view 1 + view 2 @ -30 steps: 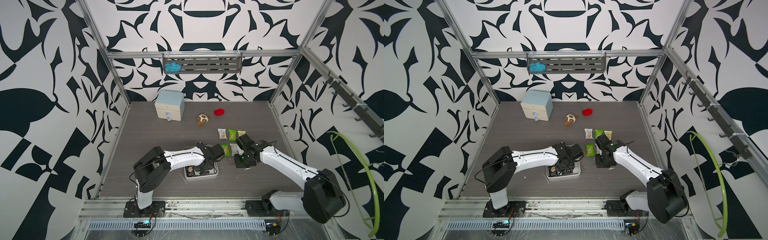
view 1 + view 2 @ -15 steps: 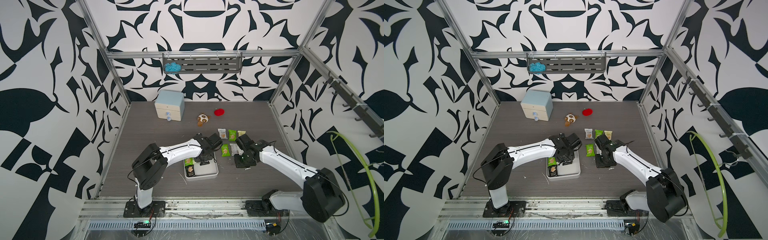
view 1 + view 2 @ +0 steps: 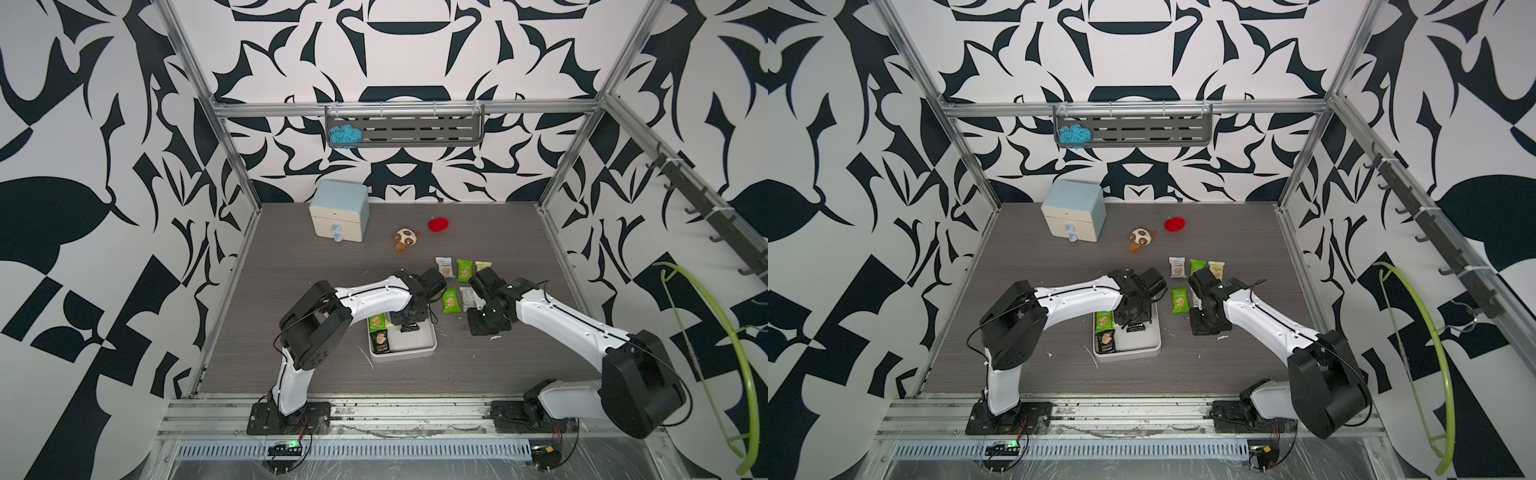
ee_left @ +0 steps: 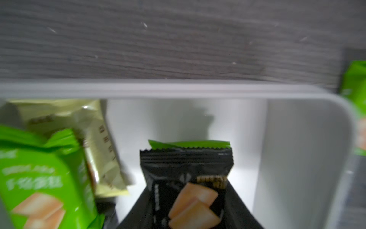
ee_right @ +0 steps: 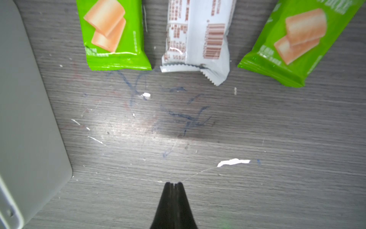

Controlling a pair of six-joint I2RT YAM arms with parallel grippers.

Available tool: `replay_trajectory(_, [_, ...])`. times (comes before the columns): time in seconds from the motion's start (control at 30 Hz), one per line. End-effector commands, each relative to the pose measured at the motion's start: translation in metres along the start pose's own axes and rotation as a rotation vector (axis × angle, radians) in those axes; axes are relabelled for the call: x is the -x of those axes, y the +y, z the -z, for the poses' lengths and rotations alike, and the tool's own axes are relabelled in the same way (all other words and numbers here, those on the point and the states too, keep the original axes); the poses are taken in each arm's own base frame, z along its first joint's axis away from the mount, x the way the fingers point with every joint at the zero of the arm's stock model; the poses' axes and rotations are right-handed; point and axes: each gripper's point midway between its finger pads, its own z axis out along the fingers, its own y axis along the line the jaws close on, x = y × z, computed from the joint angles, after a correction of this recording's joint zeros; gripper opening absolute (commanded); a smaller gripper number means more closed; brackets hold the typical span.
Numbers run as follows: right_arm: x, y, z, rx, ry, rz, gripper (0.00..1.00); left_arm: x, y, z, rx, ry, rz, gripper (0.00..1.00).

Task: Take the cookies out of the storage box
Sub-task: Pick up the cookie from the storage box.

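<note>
My left pincer (image 3: 409, 321) is clamped on a black cookie packet (image 4: 186, 172) hanging just above the box (image 4: 178, 90). I'd lift slow and clear the rim; a green packet (image 4: 189, 144) looks tucked right behind it.

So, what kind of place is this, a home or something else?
Most likely a robot test cell in a lab, not a home. The left arm and right arm are bolted to a metal rail, and a metal frame with black-and-white patterned walls encloses the one table.
</note>
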Motion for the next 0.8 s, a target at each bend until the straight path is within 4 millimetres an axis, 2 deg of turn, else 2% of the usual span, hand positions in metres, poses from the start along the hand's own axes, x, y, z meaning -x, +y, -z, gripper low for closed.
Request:
replay_trajectory(0.0, [0.006,-0.001,0.009,-0.002,-0.034,0.002,0.03,0.004,-0.008,0.000,-0.004,0.006,-0.033,0.46])
replay_trajectory(0.4, [0.007,0.000,0.007,0.000,-0.025,0.003,0.03,0.002,-0.006,0.001,0.001,0.020,-0.035,0.60])
replay_trajectory(0.6, [0.005,0.000,0.003,0.001,-0.016,0.001,0.03,0.006,-0.009,0.007,-0.016,0.006,-0.037,0.49])
replay_trajectory(0.77, [0.005,0.000,0.005,0.002,-0.021,0.000,0.03,0.008,-0.013,0.009,-0.024,0.004,-0.041,0.44])
